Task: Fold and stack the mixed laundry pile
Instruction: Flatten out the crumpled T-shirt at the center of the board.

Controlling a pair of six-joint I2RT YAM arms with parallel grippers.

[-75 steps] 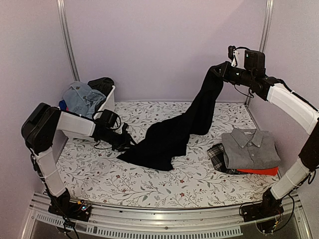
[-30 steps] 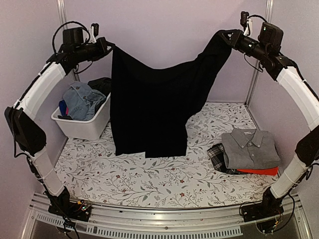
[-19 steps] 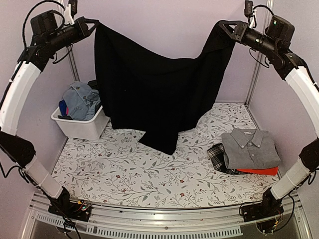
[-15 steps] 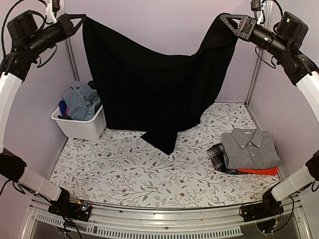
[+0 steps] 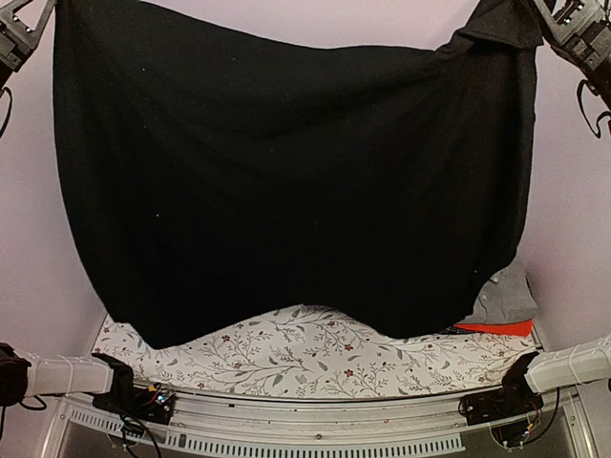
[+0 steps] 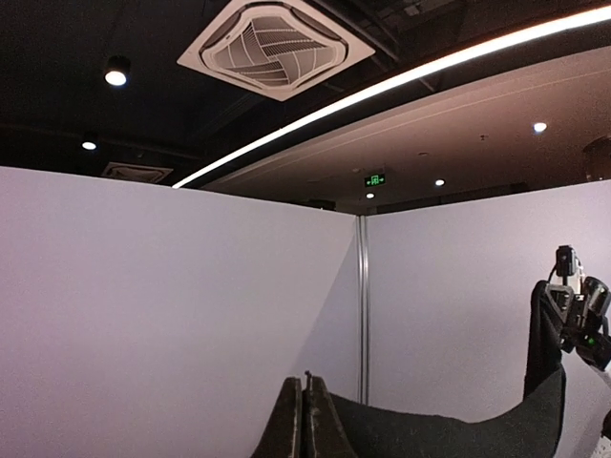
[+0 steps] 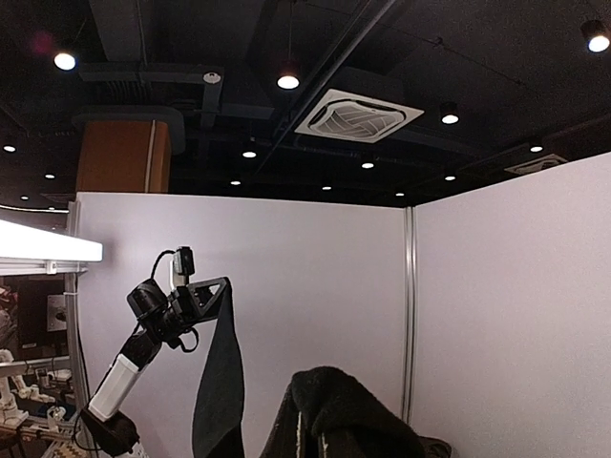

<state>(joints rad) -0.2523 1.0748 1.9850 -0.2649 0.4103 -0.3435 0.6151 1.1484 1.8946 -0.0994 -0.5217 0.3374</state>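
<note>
A large black garment point(image 5: 286, 191) of matt, soft cloth, flecked with pale lint. Below it lie a matt floral-print table cover point(image 5: 315, 348), a grey shirt point(image 5: 506, 298) of smooth woven cloth and a red shirt point(image 5: 496, 328). The front rail point(image 5: 315, 420) is ribbed, dull-sheened metal, and the arm shells point(image 5: 72, 374) are smooth white plastic.

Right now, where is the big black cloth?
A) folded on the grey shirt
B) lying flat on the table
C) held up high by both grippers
C: the black cloth hangs spread wide, its top corners pinched by the left gripper and the right gripper.
</note>
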